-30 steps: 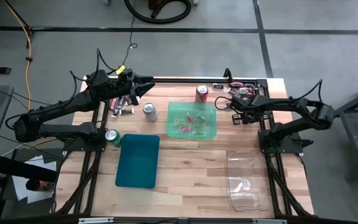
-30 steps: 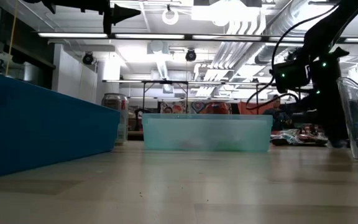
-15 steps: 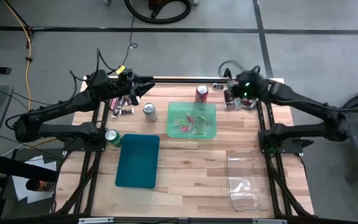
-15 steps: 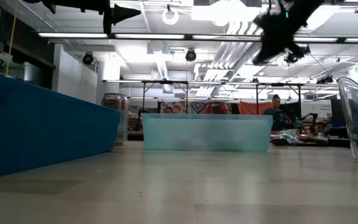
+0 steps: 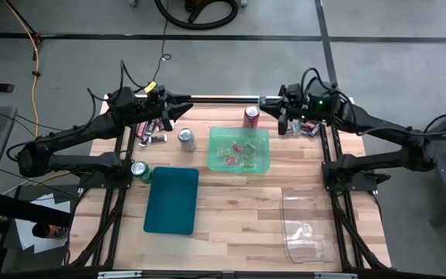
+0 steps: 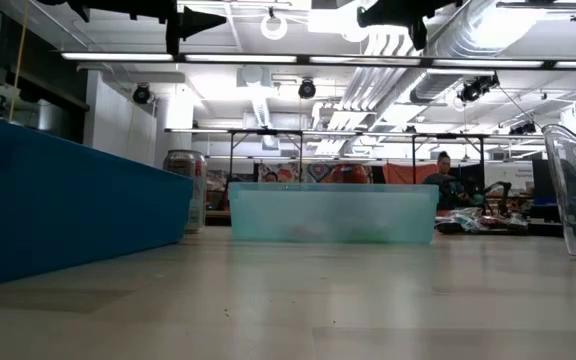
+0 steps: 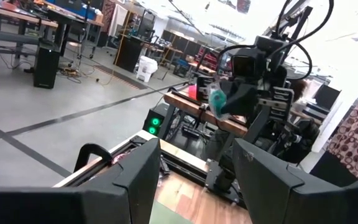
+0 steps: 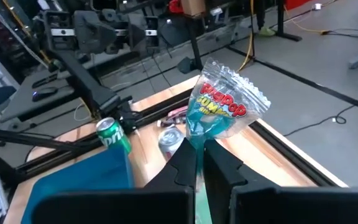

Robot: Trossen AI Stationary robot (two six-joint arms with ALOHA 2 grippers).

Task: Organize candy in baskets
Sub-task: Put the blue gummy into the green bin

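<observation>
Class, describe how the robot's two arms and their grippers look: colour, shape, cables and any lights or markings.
Both arms are dark, slim and jointed, with loose black cables looping over them. The left gripper has two broad, flat dark fingers. The right gripper has two narrower dark fingers, and small green lights glow on that arm's wrist.

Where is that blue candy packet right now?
The blue candy packet hangs pinched in the right gripper, raised above the table's far edge, just right of centre, beside the red soda can and just beyond the light green basket.
</observation>
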